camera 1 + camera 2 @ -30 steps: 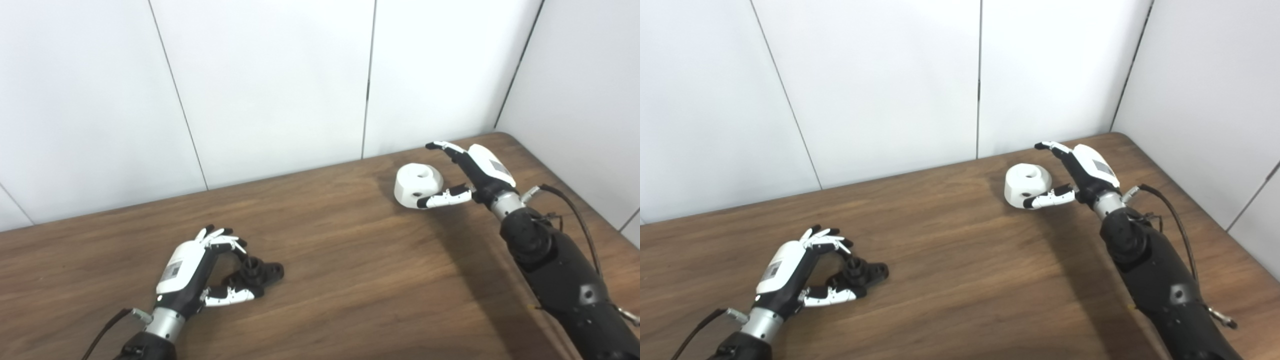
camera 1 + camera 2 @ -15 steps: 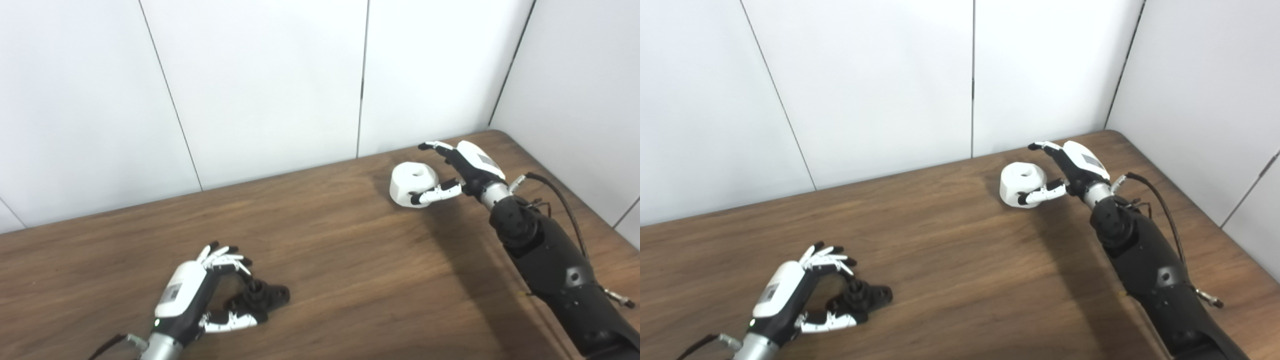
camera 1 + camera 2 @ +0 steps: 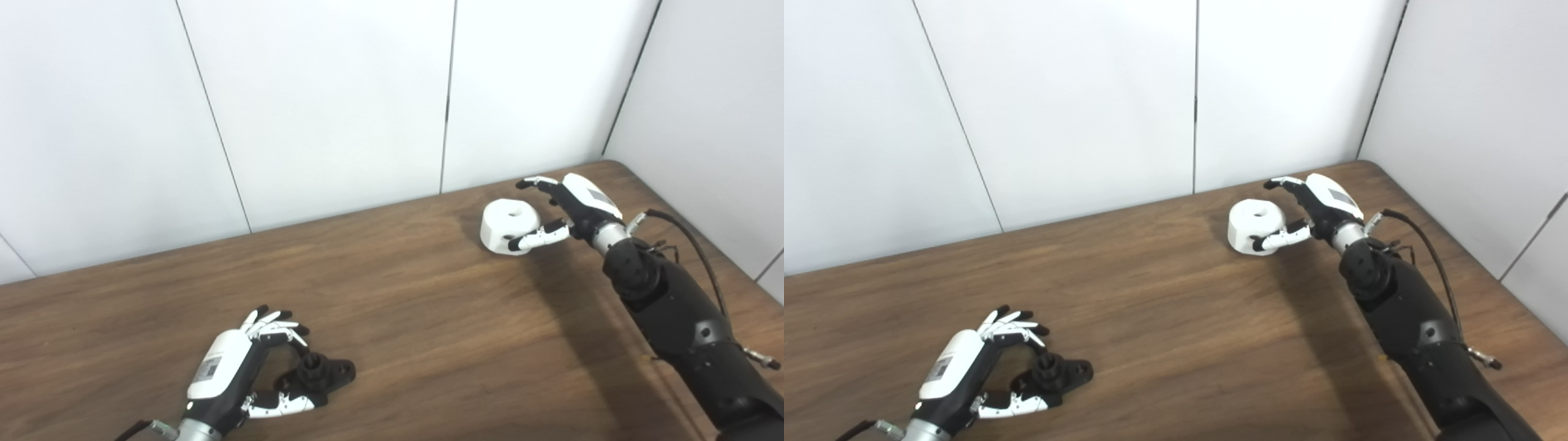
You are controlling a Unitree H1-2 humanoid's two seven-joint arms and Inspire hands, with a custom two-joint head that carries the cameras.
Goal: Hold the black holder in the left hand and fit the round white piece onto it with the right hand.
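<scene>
The black holder [image 3: 321,372] is held in my left hand at the front left, with a short round post standing up from it. My left hand [image 3: 245,373] is part shut and curled around the holder's left side, thumb in front of it and fingers behind, gripping it. The round white piece [image 3: 508,224], with a hole in its top, sits on the table at the back right. My right hand [image 3: 566,205] is open right beside it, thumb at its front, fingers arched over its far side. The same layout shows in the right eye view [image 3: 1255,225].
White wall panels [image 3: 337,92] stand close behind the table, and a side wall [image 3: 716,122] runs along its right edge near my right arm. Bare wood lies between the two hands.
The camera has shifted a little. My right hand stays open beside the white piece. My left hand stays around the black holder, holding it.
</scene>
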